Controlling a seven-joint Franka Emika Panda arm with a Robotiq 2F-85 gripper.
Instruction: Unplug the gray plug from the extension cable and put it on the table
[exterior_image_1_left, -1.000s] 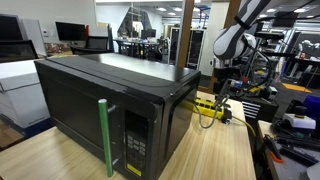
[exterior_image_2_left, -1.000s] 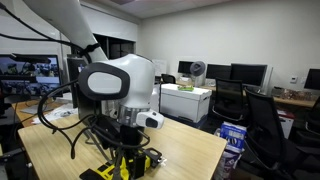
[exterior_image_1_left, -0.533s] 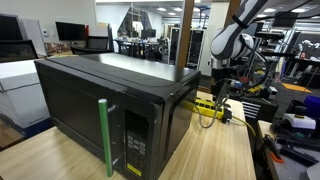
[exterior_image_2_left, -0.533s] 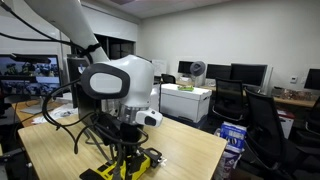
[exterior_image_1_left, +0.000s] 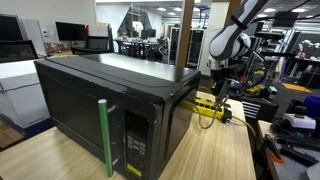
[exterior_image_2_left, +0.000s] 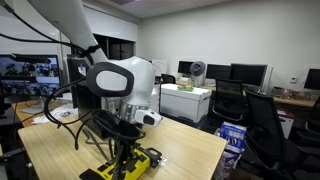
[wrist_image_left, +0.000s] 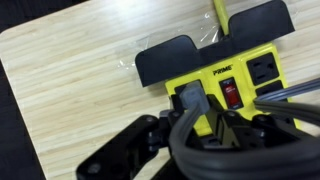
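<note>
- Wood-grain table (wrist_image_left: 70, 70) in wrist view: extension cable (wrist_image_left: 240, 85) reads "PRIME", gray plug (wrist_image_left: 189, 98) on it.
- Microwave (exterior_image_1_left: 100, 95): an exterior view only.
- Gripper (exterior_image_2_left: 126, 160) above cable; unclear whether spread or pinching.

Yellow extension cable (wrist_image_left: 222, 72), tan wood-grain table (wrist_image_left: 70, 80)

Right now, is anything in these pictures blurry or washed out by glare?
Wrist view: the extension cable is crisp, while the black cords at the bottom are soft. In an exterior view the microwave top catches pale glare; in an exterior view the arm looms large.
</note>
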